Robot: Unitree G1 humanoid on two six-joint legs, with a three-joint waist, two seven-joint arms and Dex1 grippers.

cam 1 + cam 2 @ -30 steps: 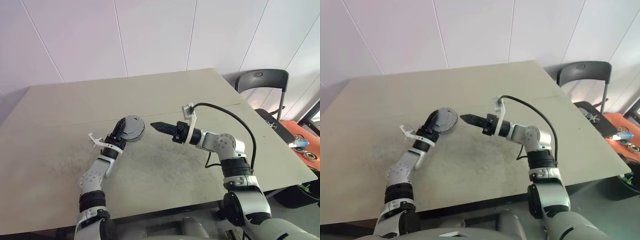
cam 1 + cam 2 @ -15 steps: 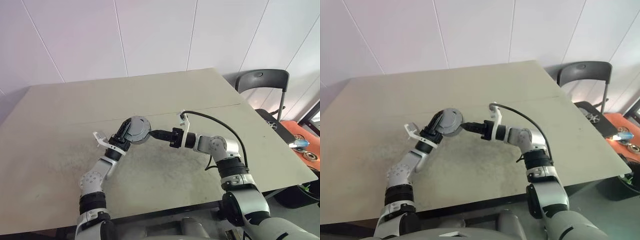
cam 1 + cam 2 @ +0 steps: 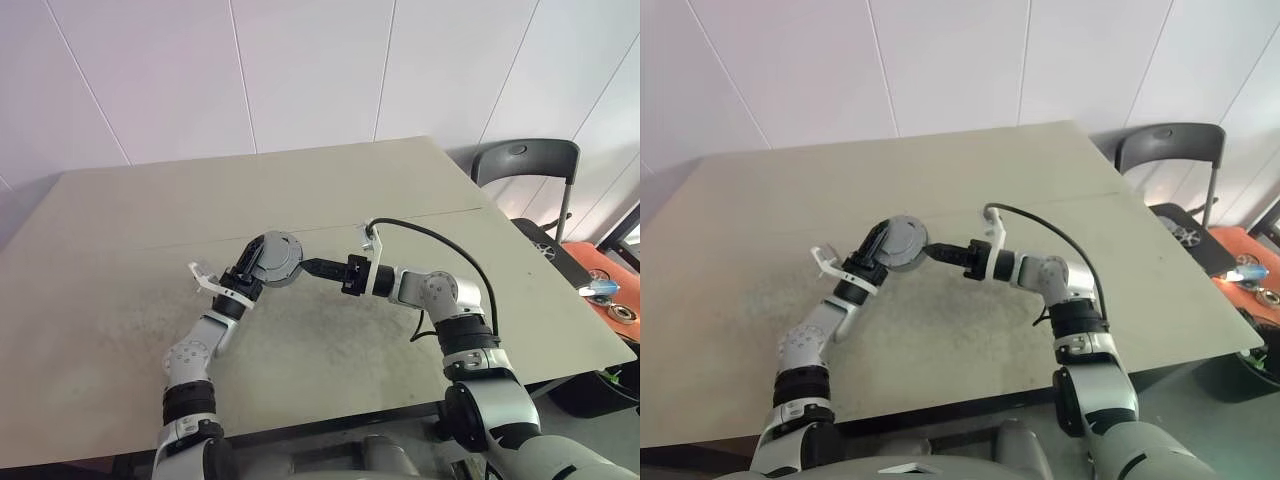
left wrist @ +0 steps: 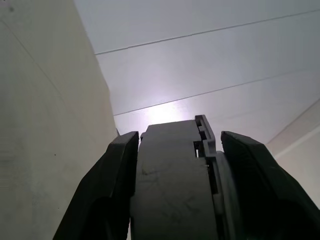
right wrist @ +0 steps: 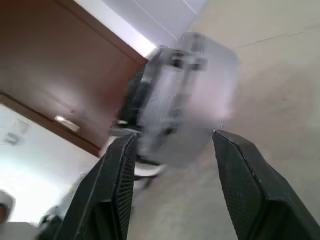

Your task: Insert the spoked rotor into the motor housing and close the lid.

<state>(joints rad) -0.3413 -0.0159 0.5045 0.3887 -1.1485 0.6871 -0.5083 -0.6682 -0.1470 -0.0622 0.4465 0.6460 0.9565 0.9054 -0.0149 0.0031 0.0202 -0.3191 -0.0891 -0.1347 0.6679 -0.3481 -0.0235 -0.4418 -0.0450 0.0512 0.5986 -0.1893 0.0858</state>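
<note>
1. My left hand (image 3: 262, 262) is raised above the surface (image 3: 120, 220), pinching a round grey metal drum, the motor housing (image 3: 276, 257), between its two black fingers (image 4: 107, 185).
2. The drum's flat grey face, the lid (image 3: 906, 240), is turned up, with the rim toward my right hand.
3. My right hand (image 3: 312, 267) points straight at the drum from the side, fingers (image 5: 240, 185) spread, tips just beside its rim.
4. Whether those tips touch the drum, I cannot tell.
5. A dark chair (image 3: 525, 165) stands well beyond my right arm.
</note>
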